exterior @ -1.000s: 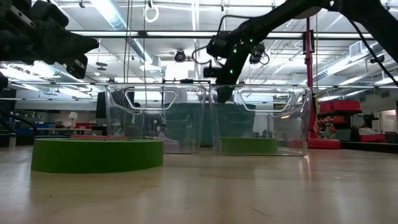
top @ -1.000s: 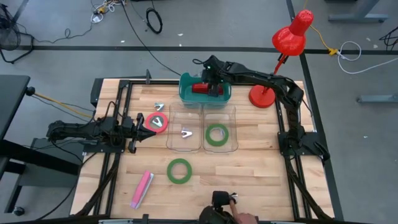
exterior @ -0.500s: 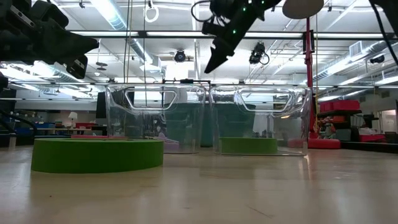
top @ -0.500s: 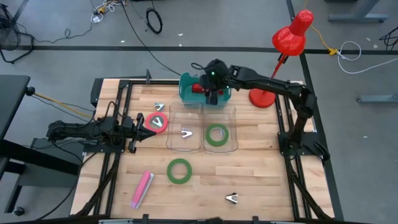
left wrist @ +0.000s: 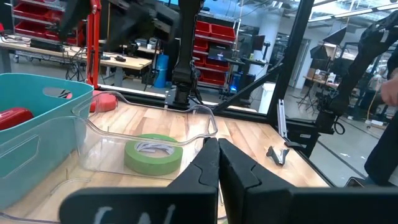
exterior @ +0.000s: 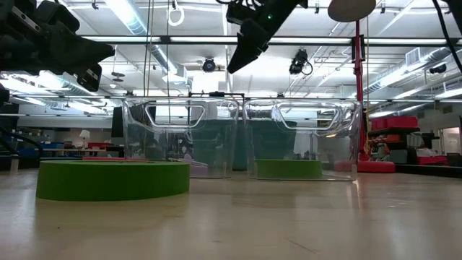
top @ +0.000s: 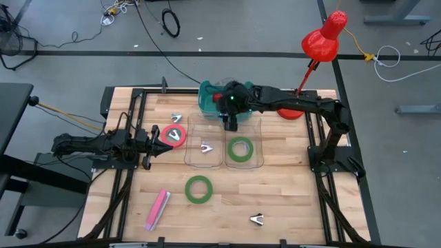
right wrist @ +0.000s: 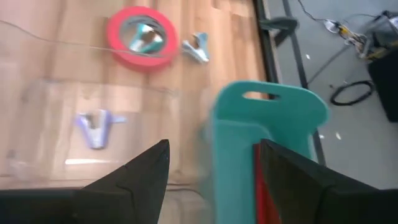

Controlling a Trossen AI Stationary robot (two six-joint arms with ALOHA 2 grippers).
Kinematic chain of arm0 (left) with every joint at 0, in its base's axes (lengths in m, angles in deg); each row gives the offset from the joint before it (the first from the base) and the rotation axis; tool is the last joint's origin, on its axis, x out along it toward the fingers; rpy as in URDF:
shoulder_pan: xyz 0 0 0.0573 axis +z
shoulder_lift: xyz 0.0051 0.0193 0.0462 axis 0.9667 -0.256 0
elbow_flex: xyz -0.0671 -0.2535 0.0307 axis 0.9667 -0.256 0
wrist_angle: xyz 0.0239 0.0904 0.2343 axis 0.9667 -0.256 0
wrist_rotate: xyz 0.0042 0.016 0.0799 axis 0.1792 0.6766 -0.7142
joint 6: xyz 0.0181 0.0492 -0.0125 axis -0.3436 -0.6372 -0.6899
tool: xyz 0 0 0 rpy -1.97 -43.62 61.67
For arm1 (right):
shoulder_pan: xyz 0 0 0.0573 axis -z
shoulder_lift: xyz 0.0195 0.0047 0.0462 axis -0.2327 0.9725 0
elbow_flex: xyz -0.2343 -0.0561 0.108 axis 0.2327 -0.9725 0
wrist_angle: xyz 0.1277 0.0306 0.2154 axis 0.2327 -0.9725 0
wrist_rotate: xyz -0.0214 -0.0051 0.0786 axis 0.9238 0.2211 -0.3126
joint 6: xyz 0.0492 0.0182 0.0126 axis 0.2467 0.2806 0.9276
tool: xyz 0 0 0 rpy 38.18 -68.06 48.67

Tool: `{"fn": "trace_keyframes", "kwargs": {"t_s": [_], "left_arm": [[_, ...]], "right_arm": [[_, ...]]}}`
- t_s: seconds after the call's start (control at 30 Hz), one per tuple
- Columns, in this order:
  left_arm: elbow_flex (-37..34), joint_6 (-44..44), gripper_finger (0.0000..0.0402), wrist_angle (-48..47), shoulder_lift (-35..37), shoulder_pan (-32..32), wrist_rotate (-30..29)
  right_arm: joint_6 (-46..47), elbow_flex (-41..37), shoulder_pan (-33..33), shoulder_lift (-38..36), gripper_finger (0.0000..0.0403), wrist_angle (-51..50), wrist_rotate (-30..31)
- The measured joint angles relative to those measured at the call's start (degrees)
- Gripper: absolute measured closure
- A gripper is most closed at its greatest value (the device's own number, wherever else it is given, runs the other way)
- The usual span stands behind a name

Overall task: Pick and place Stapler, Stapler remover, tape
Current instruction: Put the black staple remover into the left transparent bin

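1. Tape, 3 rolls. Green tape roll [top: 198,189] lies flat on the table's [top: 289,200] near half, loose. Second green roll [top: 240,148] lies flat inside the right clear bin [top: 258,131]. Red-pink roll [top: 173,135] sits flat just ahead of the left gripper, w/ a small metal piece in its centre.
2. Handling, est.: rolls look light, stiff, flat. Smooth outer face may slip; take hold across the wall, one finger in the open centre, one outside.
3. Stapler, red [top: 219,98]: in the teal bin [top: 207,93], partly hidden by the right arm. Pink stapler [top: 158,208] lies near the table's near-left edge. Likely heavier, rigid; grip across the narrow body.
4. Stapler remover [top: 257,219]: loose near the front edge; another [top: 206,147] in the left clear bin [top: 191,124]. Small, hard, prob. slippery.
5. Right gripper [top: 230,122]: you have it raised over the far edge of the clear bins beside the teal bin, arm stretched across from the right side. Fingers spread wide, holding nothing.
6. Left gripper [top: 156,136]: parked raised at the left, pointing toward the red-pink roll, fingers pressed together, empty.
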Motion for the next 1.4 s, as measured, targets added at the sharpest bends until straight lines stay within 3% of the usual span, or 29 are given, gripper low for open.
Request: {"fn": "trace_keyframes", "kwargs": {"t_s": [0.2,0.9,1.4], "left_arm": [[0.0,-0.02,0.0399,0.02,0.0,0.01,-0.01],[0.0,-0.01,0.0399,0.02,-0.01,0.0,0.0],[-0.01,0.0,0.0399,0.0,-0.01,0.01,0.01]], "right_arm": [[0.51,-3.5,-3.19,-1.05,0.0153,3.18,0.09],[4.52,-33.49,-13.64,-17.89,0.0153,30.79,0.44],[7.7,-44.92,-19.69,-29.03,0.0153,32.64,8.23]]}}
